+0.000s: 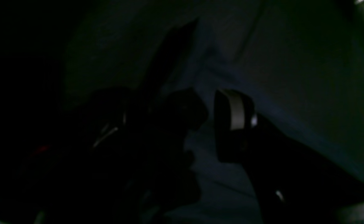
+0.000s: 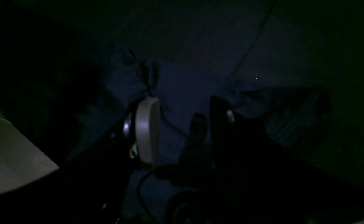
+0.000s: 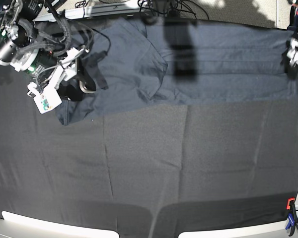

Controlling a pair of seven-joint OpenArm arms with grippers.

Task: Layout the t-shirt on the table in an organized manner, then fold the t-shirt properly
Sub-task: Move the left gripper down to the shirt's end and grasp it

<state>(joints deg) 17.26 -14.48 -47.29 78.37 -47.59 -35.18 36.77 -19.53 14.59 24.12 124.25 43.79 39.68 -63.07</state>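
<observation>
The table [image 3: 149, 168] carries the t-shirt [image 3: 198, 64], stretched along its far edge, so laying out looks nearly done; folding likely needs fresh grips. The right gripper [image 3: 75, 75] hangs high over the collar end, fingers spread, cloth between and below them. The left gripper [image 3: 293, 62] sits at the opposite hem, apparently parted.

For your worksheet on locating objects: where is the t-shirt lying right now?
In the base view the t-shirt stretches along the table's far edge, between the right gripper and left gripper.
</observation>
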